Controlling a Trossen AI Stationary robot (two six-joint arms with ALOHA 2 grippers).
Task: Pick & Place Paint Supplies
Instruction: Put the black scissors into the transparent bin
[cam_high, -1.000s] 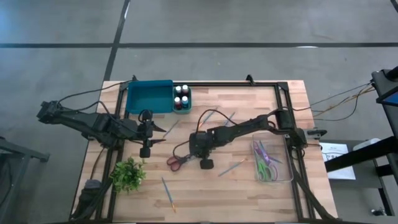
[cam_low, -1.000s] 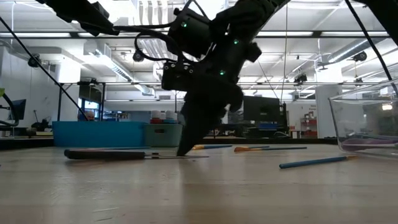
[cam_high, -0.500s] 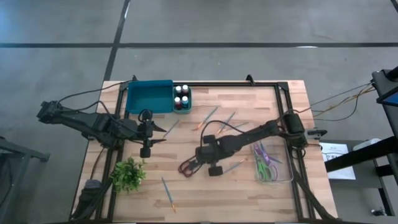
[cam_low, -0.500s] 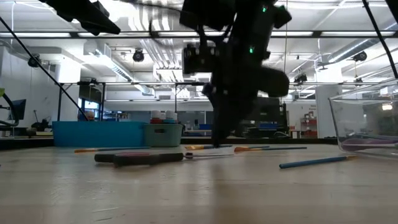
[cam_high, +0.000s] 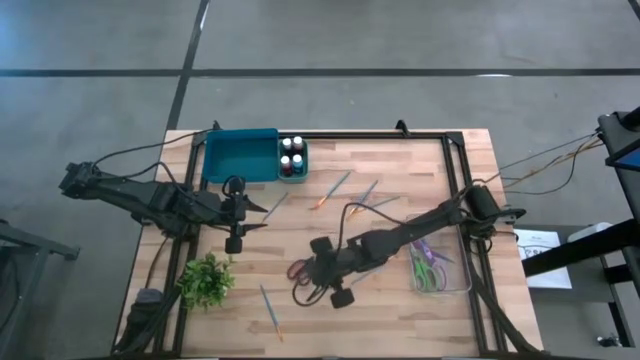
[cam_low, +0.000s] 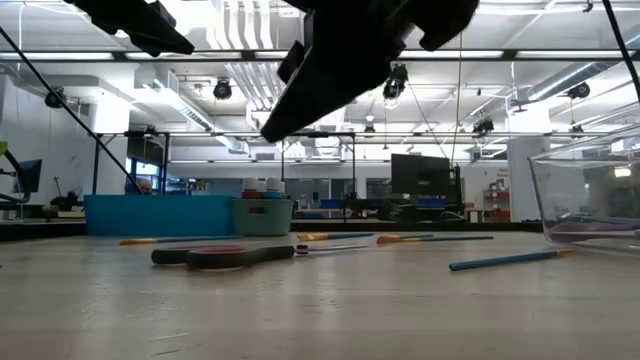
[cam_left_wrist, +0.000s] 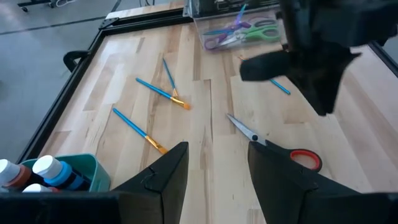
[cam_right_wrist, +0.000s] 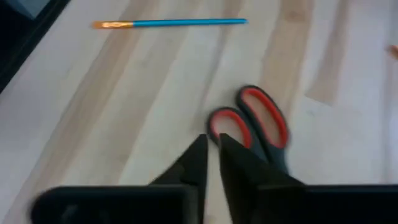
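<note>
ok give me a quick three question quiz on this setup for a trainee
1. True or false: the red-handled scissors lie inside the clear bin.
2. Which gripper is directly over the red-handled scissors? A) left gripper B) right gripper C) neither
3. Fill in: the paint bottles stand in a small holder beside the teal ____.

Key
1. False: they lie on the bare table, and the bin holds the purple and green scissors.
2. B: its nearly closed fingers sit just over the red handles, while the left gripper waits, open, near the plant.
3. tray
</note>
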